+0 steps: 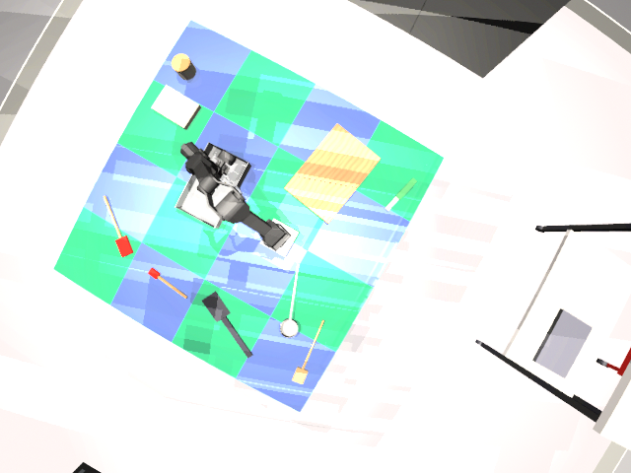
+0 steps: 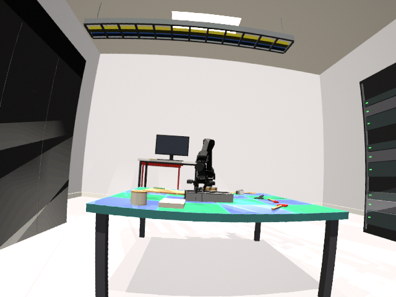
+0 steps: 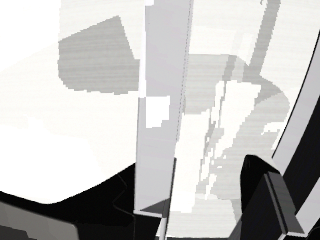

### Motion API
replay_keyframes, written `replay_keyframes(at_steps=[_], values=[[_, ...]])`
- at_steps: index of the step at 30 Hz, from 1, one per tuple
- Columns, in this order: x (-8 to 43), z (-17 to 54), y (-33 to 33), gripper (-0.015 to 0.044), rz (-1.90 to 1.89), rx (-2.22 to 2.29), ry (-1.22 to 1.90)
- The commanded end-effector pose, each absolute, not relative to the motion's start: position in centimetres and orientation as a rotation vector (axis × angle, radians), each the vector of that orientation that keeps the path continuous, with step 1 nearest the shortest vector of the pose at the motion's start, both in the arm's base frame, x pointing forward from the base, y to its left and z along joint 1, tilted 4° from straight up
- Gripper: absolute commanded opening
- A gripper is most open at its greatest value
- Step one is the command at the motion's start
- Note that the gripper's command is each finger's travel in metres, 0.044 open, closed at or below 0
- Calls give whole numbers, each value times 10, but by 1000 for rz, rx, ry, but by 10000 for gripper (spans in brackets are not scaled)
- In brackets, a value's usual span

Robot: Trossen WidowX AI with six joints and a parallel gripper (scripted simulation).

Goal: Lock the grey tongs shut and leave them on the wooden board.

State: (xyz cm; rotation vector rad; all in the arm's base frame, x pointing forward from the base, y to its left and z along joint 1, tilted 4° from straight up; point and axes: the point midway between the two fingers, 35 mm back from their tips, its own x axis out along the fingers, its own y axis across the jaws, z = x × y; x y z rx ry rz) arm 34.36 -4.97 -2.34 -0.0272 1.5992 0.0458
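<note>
The roasting tin (image 1: pixel 197 217) (image 2: pixel 217 197) stands under my arm. In the wrist view a long flat arm of the grey tongs (image 3: pixel 162 75) runs upright beside my left fingertip, and a second curved grey and black part shows at the right edge. My gripper (image 3: pixel 192 165) is low over the tin, its black fingers partly closed, with the tongs between them. The arm hides most of the tongs in the top view, so tips and hinge cannot be made out. The wooden board (image 1: pixel 351 145) (image 2: pixel 159 191) lies beside the tin.
A canister (image 1: pixel 180 62) (image 2: pixel 138 198) and white block (image 1: pixel 171 103) (image 2: pixel 171 203) stand near the tin. A red spatula (image 1: pixel 123 246), dark spatula (image 1: pixel 236 334), ladle (image 1: pixel 289 327) and green-handled knife (image 1: pixel 406 188) lie around the table.
</note>
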Motion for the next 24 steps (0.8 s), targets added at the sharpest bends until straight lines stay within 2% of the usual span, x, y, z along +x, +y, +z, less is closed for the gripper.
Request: replay_keyframes(at_steps=[1,14,20,24], values=[[344,-23,-49,101,50,-24,1598],[344,-23,-49,15,50,-24,1598],[344,-23,-49,-143,50,-24,1598],[344,-23,-49,-150,50,-24,1598]])
